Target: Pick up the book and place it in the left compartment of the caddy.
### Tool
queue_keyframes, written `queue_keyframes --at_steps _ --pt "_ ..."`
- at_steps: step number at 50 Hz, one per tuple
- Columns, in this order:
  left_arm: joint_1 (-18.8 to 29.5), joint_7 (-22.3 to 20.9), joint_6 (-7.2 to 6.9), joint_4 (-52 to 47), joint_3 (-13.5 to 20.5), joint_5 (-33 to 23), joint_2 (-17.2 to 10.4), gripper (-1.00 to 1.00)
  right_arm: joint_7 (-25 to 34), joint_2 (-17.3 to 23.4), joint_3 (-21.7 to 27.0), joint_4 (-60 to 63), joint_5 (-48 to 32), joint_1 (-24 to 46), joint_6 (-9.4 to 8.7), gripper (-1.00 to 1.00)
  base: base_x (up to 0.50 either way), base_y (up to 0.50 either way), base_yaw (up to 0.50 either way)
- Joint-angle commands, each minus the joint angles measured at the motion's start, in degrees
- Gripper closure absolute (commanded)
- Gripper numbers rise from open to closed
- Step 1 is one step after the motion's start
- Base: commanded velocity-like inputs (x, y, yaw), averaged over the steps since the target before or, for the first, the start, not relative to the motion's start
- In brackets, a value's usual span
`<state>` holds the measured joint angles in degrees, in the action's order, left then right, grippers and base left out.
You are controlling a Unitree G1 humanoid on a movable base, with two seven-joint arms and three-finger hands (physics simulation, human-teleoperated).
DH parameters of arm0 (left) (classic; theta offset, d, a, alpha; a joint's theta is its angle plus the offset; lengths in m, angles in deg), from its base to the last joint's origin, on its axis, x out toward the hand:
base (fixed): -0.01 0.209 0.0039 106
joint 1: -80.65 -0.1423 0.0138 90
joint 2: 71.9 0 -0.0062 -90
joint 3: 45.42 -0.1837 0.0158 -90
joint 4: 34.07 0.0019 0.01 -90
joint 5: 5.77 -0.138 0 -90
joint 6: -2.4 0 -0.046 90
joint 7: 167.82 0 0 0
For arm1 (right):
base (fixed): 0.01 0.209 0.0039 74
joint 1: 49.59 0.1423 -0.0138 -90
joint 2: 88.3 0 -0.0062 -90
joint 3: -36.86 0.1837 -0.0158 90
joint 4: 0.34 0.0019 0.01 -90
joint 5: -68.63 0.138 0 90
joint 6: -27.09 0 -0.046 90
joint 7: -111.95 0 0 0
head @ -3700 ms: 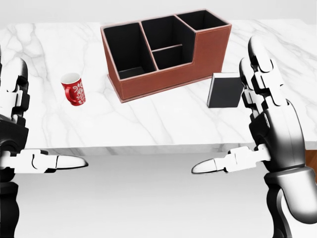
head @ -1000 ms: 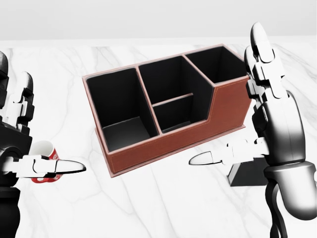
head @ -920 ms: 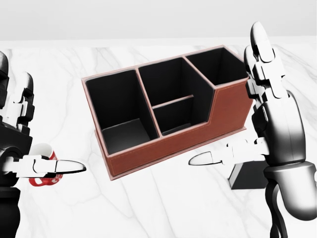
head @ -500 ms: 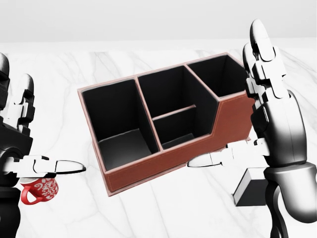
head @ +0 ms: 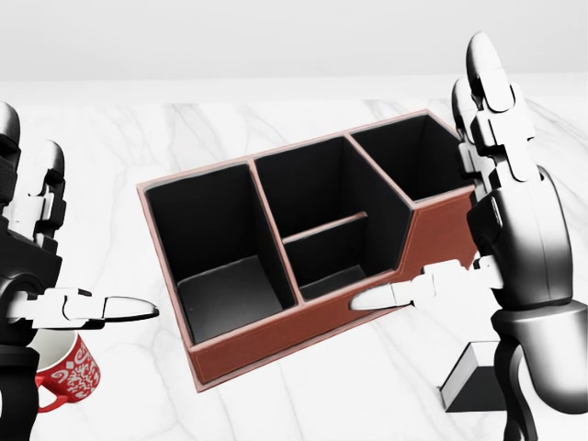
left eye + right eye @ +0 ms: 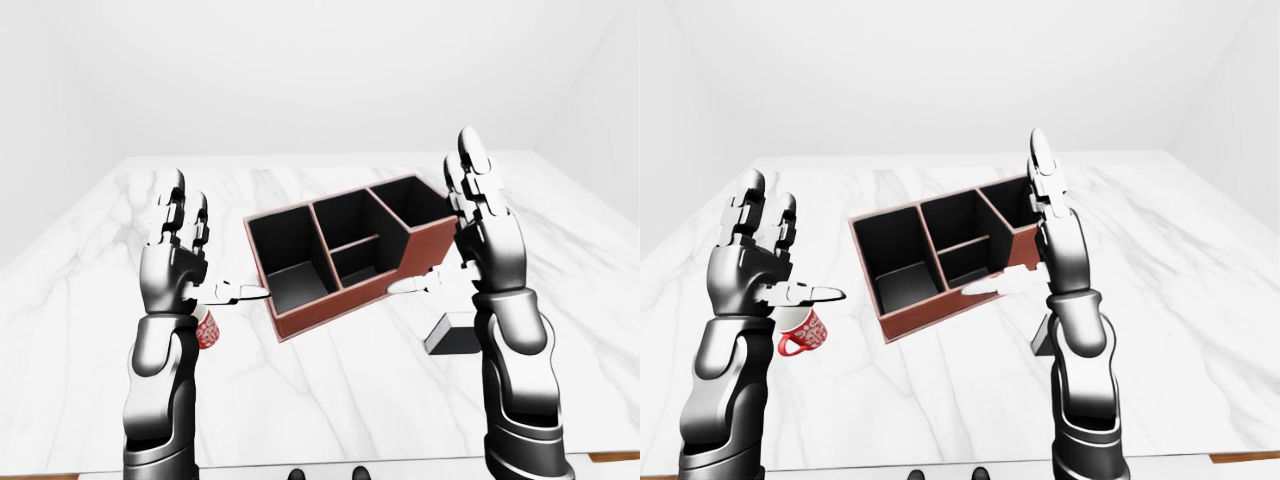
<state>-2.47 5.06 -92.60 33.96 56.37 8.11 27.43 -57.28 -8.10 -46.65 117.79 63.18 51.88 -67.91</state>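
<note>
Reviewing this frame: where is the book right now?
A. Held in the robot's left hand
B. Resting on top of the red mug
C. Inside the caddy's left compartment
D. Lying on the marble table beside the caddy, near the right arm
D: the dark book lies flat on the marble table to the right of the caddy, partly behind the open right hand, which holds nothing.

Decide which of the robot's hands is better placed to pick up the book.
Right. The book lies just below the open right hand, while the left hand is across the caddy.
</note>
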Motion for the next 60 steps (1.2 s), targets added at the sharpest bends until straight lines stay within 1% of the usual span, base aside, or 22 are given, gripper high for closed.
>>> queue_keyframes --at_steps 1,8,12,29,31,34,37,39,43,47,50,54,55,59,60 --pt "-0.1 0.0 0.0 0.1 0.0 -0.1 0.0 -1.0 0.5 0.5 0.4 0.6 -0.7 -0.2 0.0 -1.0 0.0 0.0 0.0" --pt "0.0 0.0 0.0 -0.1 -0.1 -0.1 0.0 -1.0 3.3 0.4 -0.2 2.0 -0.9 -1.1 0.0 -1.0 0.0 0.0 0.0" --pt "-0.1 -0.1 0.0 0.0 0.0 -0.1 0.0 -1.0 3.7 0.0 -0.3 2.6 -0.9 -1.4 0.0 -1.0 0.0 0.0 0.0" --pt "-1.2 -0.6 0.0 0.0 0.5 0.7 0.2 -1.0 3.7 -0.5 -1.1 2.8 -1.6 -1.3 0.0 -1.0 0.0 0.0 -0.49" --pt "-1.2 -0.6 0.0 0.3 0.7 0.8 0.1 -1.0 2.0 -1.1 -0.7 2.2 -1.7 0.0 0.0 -1.0 0.0 0.0 -0.21" --pt "-1.2 -0.7 0.0 0.6 0.8 0.9 0.0 -1.0 3.3 -0.8 -0.9 2.5 0.6 0.3 0.0 -1.0 0.0 0.0 0.0" --pt "-1.1 -0.7 0.0 1.0 0.9 1.1 0.0 -1.0 3.3 -0.2 -1.1 1.9 0.0 0.8 0.0 -1.0 0.0 0.0 0.0" --pt "-1.2 -0.7 0.0 1.0 1.0 1.2 -0.1 -1.0 5.2 0.9 -1.7 1.7 -0.9 0.9 0.0 -1.0 0.0 0.0 0.0" --pt "-1.2 -0.8 0.0 1.0 1.1 1.4 -0.2 -1.0 7.7 1.5 -1.4 1.5 -2.4 1.0 0.0 -1.0 0.0 0.0 0.0" --pt "-1.2 -0.7 0.0 0.4 1.7 1.7 -0.4 -1.0 11.0 3.2 0.3 1.5 -4.6 1.4 0.0 -1.0 0.0 0.0 0.0" --pt "-1.1 -0.3 0.0 -0.8 2.7 2.1 -1.0 -1.0 15.8 4.8 1.3 3.7 -6.1 0.7 0.0 -1.0 0.0 0.0 0.0" --pt "-0.4 0.0 0.0 -0.7 3.8 2.5 -1.7 -1.0 20.8 6.0 2.7 4.4 -8.5 0.0 0.0 -1.0 0.0 0.0 0.0" --pt "-0.5 0.2 0.0 -1.4 4.3 2.8 -2.0 -1.0 23.3 7.3 3.4 5.4 -9.2 -0.6 0.0 -1.0 0.0 0.0 0.0" --pt "-0.2 0.6 0.0 -2.5 5.7 3.4 -2.8 -1.0 28.9 8.2 5.8 7.8 -11.2 -1.9 0.0 -1.0 0.0 0.0 0.0" --pt "-0.2 0.6 0.0 -2.5 5.8 3.4 -2.8 -1.0 29.2 8.1 5.9 7.8 -11.4 -1.9 0.0 -1.0 0.0 0.0 0.0"
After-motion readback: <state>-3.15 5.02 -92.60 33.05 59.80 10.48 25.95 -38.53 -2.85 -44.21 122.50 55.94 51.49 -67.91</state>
